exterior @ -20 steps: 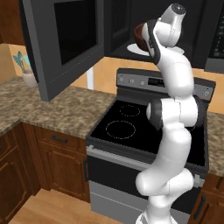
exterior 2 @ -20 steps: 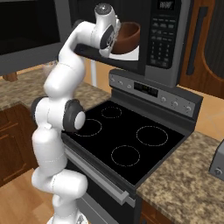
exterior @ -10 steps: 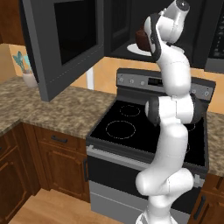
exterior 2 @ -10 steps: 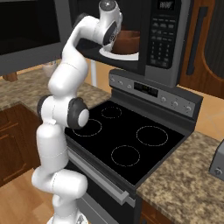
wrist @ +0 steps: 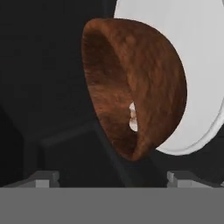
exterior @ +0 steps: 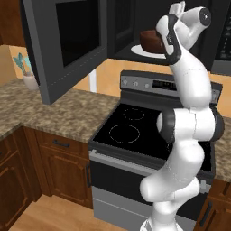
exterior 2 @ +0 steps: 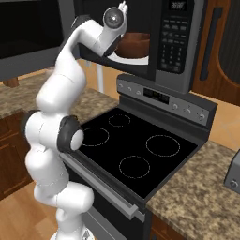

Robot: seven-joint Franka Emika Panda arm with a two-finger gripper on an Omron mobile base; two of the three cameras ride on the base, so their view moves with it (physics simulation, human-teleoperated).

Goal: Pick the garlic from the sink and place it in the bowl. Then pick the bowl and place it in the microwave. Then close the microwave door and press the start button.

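Wooden bowl (wrist: 140, 83) w/ garlic (wrist: 132, 118) sits on white turntable plate (wrist: 197, 65) inside microwave (exterior 2: 180, 42); gripper (wrist: 113, 178) jaws spread wide, holding nothing.

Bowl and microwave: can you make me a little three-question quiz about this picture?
1. True or false: the bowl sits on the white plate inside the microwave.
2. What small pale thing lies in the bowl? A garlic, B spoon, C egg.
3. Fill in: the microwave door is ____.

Key: 1 true. 2 A. 3 open.
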